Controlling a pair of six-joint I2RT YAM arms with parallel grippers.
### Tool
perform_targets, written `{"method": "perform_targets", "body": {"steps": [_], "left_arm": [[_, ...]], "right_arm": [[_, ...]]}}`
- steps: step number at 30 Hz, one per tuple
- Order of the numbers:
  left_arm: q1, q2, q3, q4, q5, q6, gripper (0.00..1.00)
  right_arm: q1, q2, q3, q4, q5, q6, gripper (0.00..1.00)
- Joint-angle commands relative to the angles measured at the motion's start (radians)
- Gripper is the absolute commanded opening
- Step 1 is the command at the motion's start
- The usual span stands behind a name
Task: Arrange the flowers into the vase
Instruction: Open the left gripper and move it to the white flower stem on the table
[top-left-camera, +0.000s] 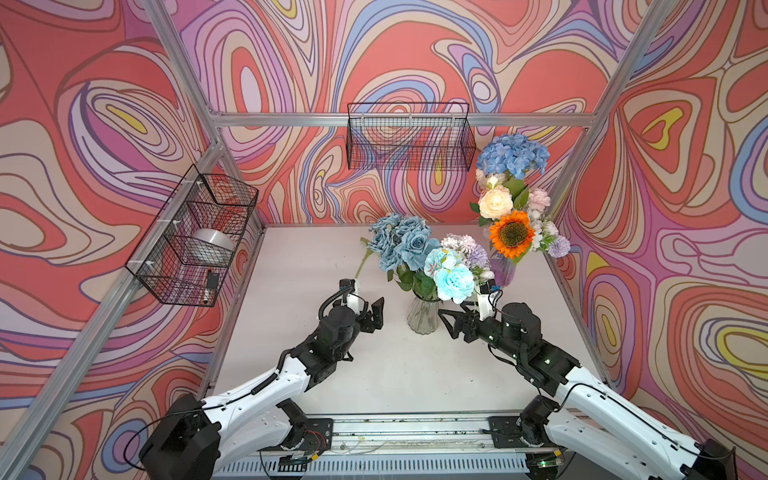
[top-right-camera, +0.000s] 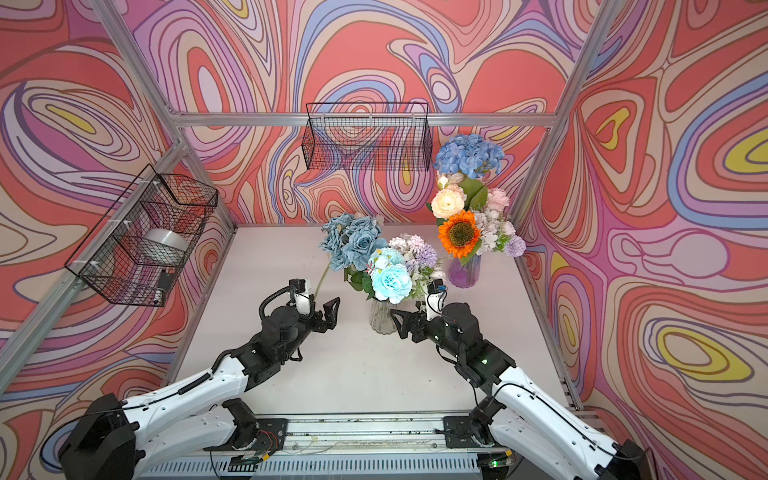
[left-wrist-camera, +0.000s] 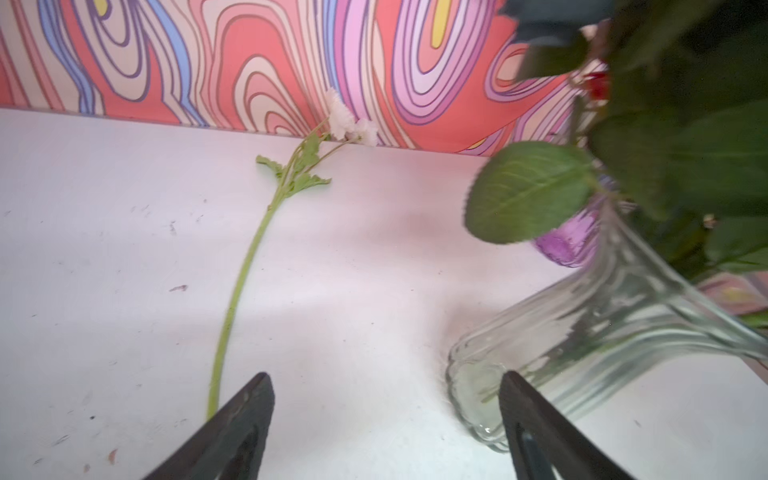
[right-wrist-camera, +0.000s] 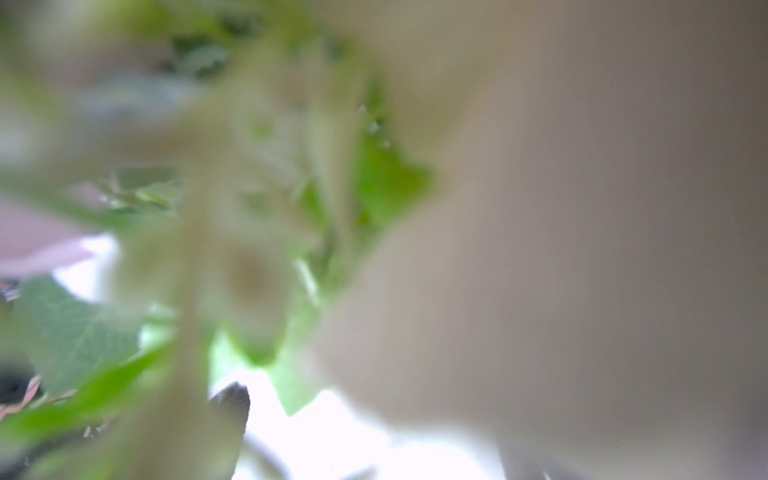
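Left gripper - jaws wide, empty - stands just beside the clear ribbed vase. Right gripper, jaws likewise apart with nothing visible between them, flanks the opposite side under the foliage. The vase holds blue roses and lilac clusters. Left of it, a white-flowered stem lies flat on the table, cut end toward the left gripper - probably the next pick. Farthest back, a purple vase carries a sunflower.

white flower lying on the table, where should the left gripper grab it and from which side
The white flower lies flat on the table, so come down from above. Grip its bare stem at mid-length, below the leaves, with the left gripper open and its jaws set across it: there the stem is thin, straight and free of foliage.
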Motion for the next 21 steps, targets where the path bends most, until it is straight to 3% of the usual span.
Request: {"method": "perform_targets", "body": {"steps": [1,5,11,14,21], "left_arm": [[0.08,0.08,0.037,-0.003,0.115,0.001,0.87],[0.184,0.226,0.118,0.052,0.15,0.045,0.81],[0.392,0.525,0.409,-0.087,0.46,0.087,0.75],[0.424,0.661,0.573,-0.184,0.559,0.163,0.74],[0.43,0.92,0.994,-0.514,0.564,0.306,0.74]], "right_arm": [[0.004,0.01,-0.011,0.005,0.004,-0.014,0.93],[0.004,0.024,-0.007,0.034,0.012,-0.019,0.93],[0.004,0.02,-0.015,0.046,0.022,-0.018,0.93],[0.005,0.006,-0.021,0.057,0.04,-0.014,0.93],[0.005,-0.021,-0.023,0.098,0.056,0.004,0.94]]}}
